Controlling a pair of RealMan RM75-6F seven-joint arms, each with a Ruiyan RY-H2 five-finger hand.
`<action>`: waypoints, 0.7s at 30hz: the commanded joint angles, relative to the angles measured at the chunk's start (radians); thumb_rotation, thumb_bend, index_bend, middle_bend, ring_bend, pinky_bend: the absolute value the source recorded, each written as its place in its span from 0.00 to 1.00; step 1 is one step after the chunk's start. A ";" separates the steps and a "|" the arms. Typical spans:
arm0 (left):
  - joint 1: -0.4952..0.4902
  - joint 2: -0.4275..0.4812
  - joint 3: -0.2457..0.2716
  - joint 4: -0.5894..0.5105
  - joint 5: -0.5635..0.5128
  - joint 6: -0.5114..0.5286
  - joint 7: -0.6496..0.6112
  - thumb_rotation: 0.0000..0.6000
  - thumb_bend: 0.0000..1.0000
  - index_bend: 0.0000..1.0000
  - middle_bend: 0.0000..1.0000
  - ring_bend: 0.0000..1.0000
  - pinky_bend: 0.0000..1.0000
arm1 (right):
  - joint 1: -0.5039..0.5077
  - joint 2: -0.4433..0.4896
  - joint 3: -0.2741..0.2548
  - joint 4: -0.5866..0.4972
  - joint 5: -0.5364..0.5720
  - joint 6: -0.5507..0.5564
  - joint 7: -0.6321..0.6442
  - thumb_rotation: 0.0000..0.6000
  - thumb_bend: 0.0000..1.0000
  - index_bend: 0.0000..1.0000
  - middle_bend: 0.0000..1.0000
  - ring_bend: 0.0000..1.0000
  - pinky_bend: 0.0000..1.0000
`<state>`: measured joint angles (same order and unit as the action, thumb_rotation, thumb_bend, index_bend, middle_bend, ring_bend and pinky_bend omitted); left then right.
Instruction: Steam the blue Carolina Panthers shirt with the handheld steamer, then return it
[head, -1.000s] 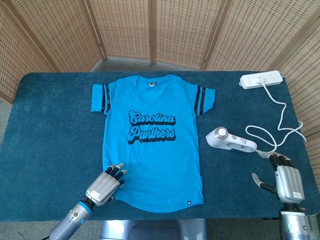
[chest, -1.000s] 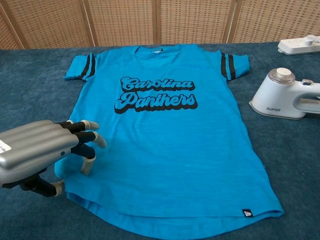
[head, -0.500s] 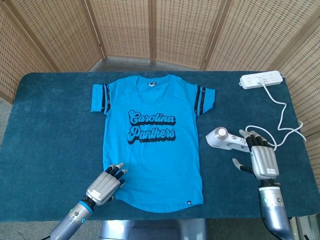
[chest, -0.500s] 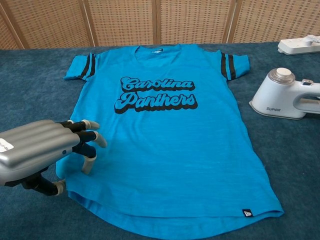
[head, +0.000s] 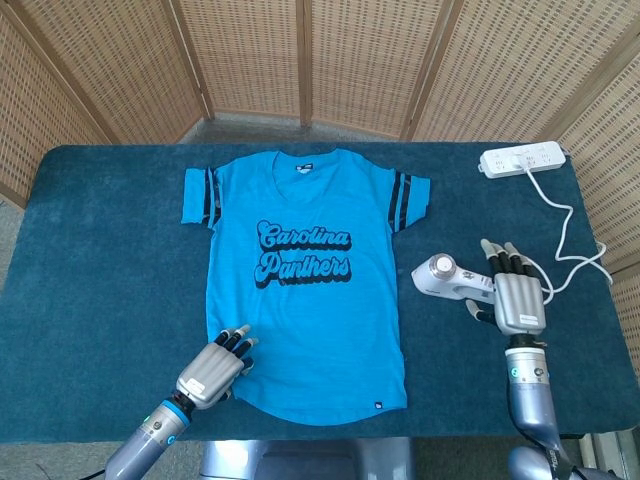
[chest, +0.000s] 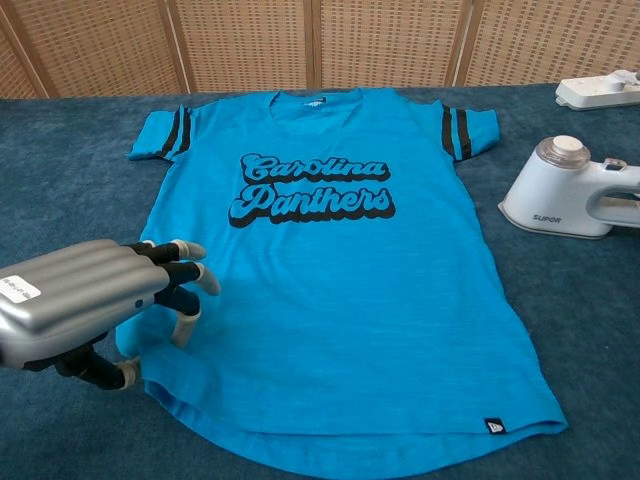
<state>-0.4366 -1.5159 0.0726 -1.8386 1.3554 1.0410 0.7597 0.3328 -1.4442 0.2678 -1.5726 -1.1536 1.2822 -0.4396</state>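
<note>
Shirt chest print: "Carolina Panthers" in dark script across the chest of the blue shirt (chest: 330, 260), on two lines; readable in both views
Steamer body: "SUPOR" in small dark letters on the white handheld steamer (chest: 570, 190), low on its side, near the table's right edge
Hem tag: small dark tag (chest: 491, 425) at the shirt's lower right hem; its mark too small to read
Left hand sticker: white label on the left hand (chest: 85, 300); print unreadable

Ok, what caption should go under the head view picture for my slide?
Left hand rests on the blue shirt while the right hand reaches over the white steamer.
</note>
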 joint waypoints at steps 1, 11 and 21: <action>-0.002 0.000 0.002 -0.001 -0.003 0.001 0.000 0.84 0.45 0.52 0.19 0.03 0.14 | 0.010 -0.012 -0.005 0.017 0.010 -0.006 -0.006 0.90 0.27 0.03 0.13 0.07 0.14; -0.008 0.000 0.010 -0.002 -0.005 0.012 -0.006 0.85 0.45 0.52 0.19 0.03 0.14 | 0.045 -0.066 -0.010 0.098 0.030 -0.004 -0.047 0.90 0.27 0.03 0.13 0.07 0.14; -0.010 0.001 0.015 -0.002 -0.003 0.021 -0.016 0.84 0.45 0.52 0.19 0.03 0.14 | 0.063 -0.094 -0.013 0.173 0.058 -0.010 -0.075 0.90 0.27 0.03 0.13 0.07 0.14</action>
<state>-0.4471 -1.5149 0.0874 -1.8406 1.3523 1.0616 0.7438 0.3935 -1.5341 0.2567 -1.4090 -1.0988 1.2730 -0.5104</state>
